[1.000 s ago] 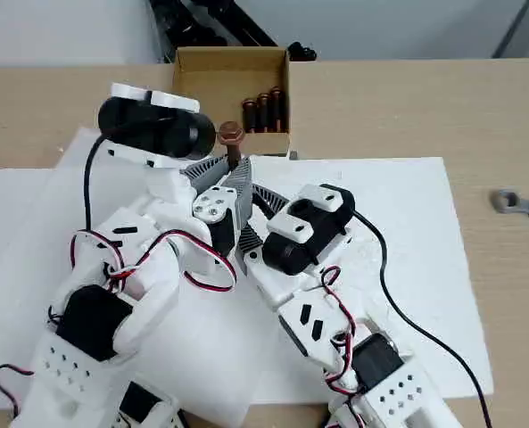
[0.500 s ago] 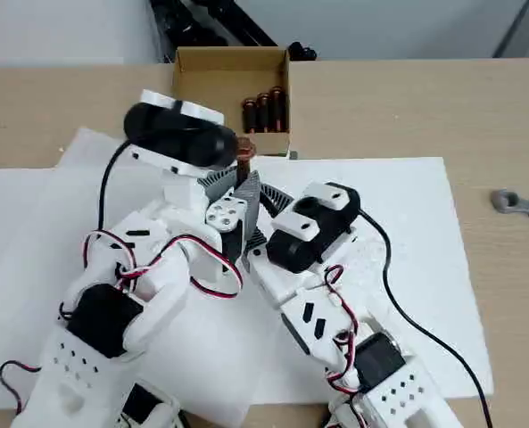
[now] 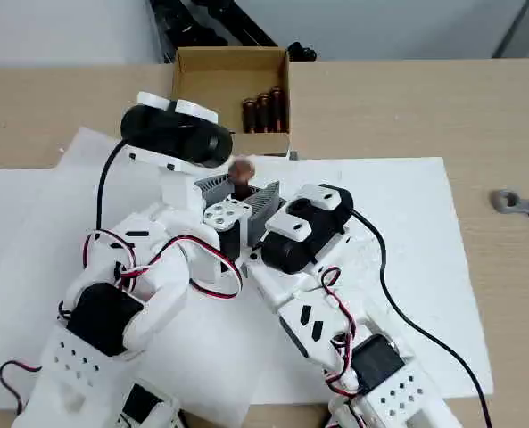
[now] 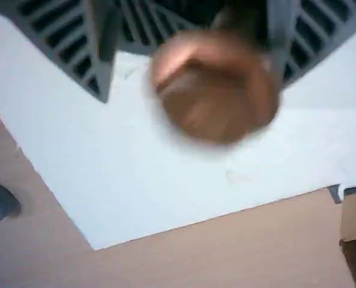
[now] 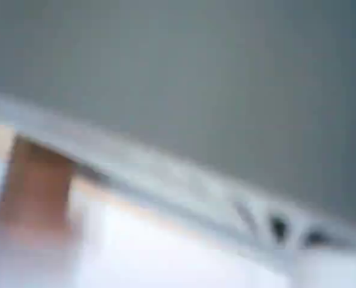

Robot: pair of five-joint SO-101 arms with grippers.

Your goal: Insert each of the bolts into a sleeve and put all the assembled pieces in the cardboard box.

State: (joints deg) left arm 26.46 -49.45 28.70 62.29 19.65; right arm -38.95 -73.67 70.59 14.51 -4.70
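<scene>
- Three brown pieces [image 3: 264, 112] stood side by side inside the cardboard box [image 3: 212, 80]. They leaned on the box wall that faced the arms.
- One bolt [image 3: 241, 169] was just outside that same box wall. Its round brown head showed on top.
- The left gripper [image 3: 239, 193] was near the box too. It was open around the bolt below the head, with a grey finger [image 4: 96, 48] on each side.
- In the left wrist view, the bolt head looked big and blurry.
- The right gripper [image 3: 262, 201] was just beside the left one, a little farther from the box. I could not tell if it held anything.
- In the right wrist view, a blurry brown shape [image 5: 36, 186] stood upright. I could not tell what it was.
- A big white sheet [image 3: 398, 205] lay on the table [image 3: 407, 107]. One edge of the sheet was just beside the box.
- A small metal part [image 3: 514, 202] lay on the bare table, well apart from the box.
</scene>
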